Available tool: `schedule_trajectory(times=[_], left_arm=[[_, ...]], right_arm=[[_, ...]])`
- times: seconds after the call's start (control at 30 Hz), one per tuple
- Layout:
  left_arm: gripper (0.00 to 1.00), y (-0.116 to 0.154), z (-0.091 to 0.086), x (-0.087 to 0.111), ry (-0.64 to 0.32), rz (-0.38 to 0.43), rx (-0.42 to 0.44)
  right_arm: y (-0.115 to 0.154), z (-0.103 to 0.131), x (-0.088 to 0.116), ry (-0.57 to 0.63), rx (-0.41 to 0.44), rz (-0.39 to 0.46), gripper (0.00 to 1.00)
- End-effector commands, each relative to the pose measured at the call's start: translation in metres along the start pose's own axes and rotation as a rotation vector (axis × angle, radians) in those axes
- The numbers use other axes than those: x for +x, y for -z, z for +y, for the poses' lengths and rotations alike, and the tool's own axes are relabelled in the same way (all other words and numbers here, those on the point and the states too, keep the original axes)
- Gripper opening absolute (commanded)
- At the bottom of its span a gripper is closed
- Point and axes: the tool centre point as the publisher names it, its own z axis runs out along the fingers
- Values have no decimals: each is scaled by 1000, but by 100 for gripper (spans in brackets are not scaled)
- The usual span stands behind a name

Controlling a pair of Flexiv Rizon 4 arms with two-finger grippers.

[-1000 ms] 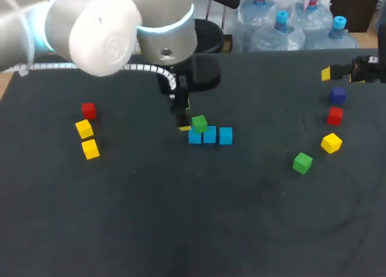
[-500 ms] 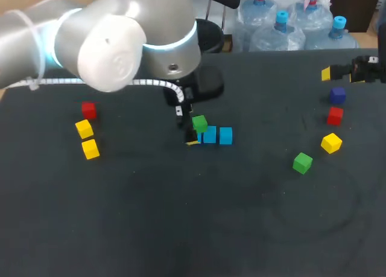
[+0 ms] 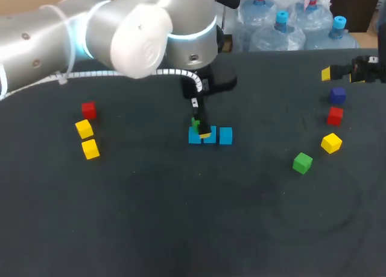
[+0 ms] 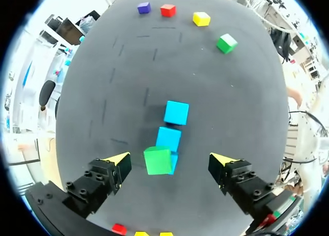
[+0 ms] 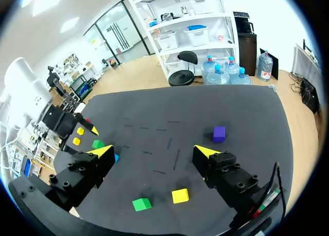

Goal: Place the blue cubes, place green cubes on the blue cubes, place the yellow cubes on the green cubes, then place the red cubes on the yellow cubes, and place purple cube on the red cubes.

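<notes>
Green cube sits on end cube of blue row, desk centre. Left gripper spread wide, straddling green, no contact. Right gripper spread, empty, at desk's right edge. Risk: skewed retreat could clip green, topple it, shift row.

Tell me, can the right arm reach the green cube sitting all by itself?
Probably yes. The lone green cube sits uncovered on the right arm's side, apart from the yellow cube beside it. The right pincer is open, and nothing stands between them.
</notes>
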Motion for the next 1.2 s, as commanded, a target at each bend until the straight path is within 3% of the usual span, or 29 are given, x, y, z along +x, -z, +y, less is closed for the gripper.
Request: schedule_trajectory(times=[0.03,0.4,0.53,0.6,0.83,1.1,1.2], left_arm=[[100,-3,9,-3,7,20,30],[82,-9,13,2,25,30,46],[55,-9,14,3,28,30,46],[45,-8,14,4,28,29,47],[42,-8,12,5,13,22,60],[31,-8,10,6,-2,21,68],[15,-9,9,6,-5,22,69]], right_arm=[[1,0,0,0,2,0,100],[1,0,0,0,2,0,100],[1,0,0,0,2,0,100],[1,0,0,0,2,0,100],[1,0,0,0,2,0,100],[1,0,0,0,2,0,100],[1,0,0,0,2,0,100]])
